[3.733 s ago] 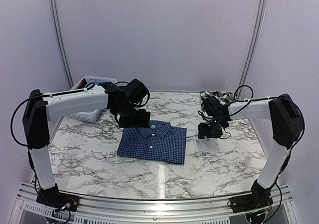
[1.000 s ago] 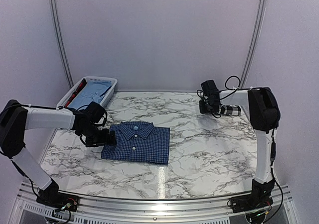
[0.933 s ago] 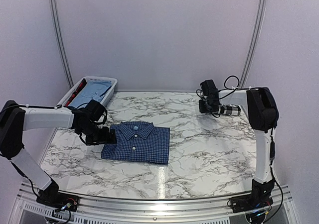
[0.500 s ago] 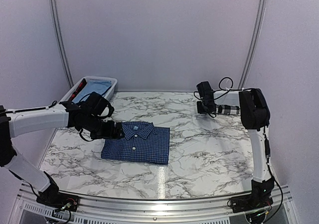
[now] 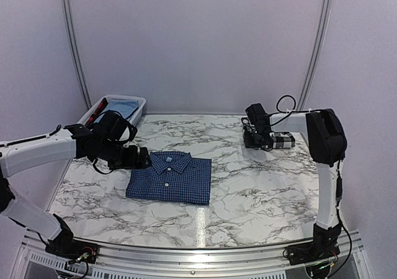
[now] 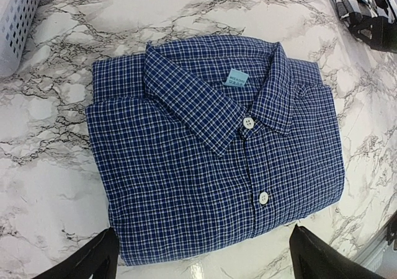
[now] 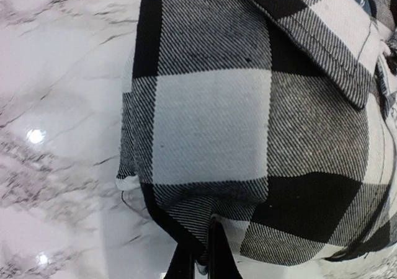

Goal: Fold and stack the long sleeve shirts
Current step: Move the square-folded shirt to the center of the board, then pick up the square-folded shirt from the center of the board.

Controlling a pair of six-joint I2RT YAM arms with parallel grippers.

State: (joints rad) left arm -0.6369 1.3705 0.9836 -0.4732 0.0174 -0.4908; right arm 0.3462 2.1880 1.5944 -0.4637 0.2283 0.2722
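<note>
Two shirts are out on the bench, and we think the job is about half done. One, the blue shirt, is folded flat, with its collar up and its buttons showing. It lies near the middle, a bit to the left. The other, the plaid shirt, sits in a small bundle at the far right, well apart from the blue one. We cannot tell if it is folded neatly. It is not on top of the blue shirt yet, so the stacking is left to do.

The left jaws are spread wide and hold nothing. They hang just by the blue shirt's left side. The right jaws are pinched tight on the edge of the plaid shirt, low over the bench.

We count two arms, two shirts on the bench, and one white basket at the far left corner. One light blue cloth lies in it — we cannot tell what it is.
</note>
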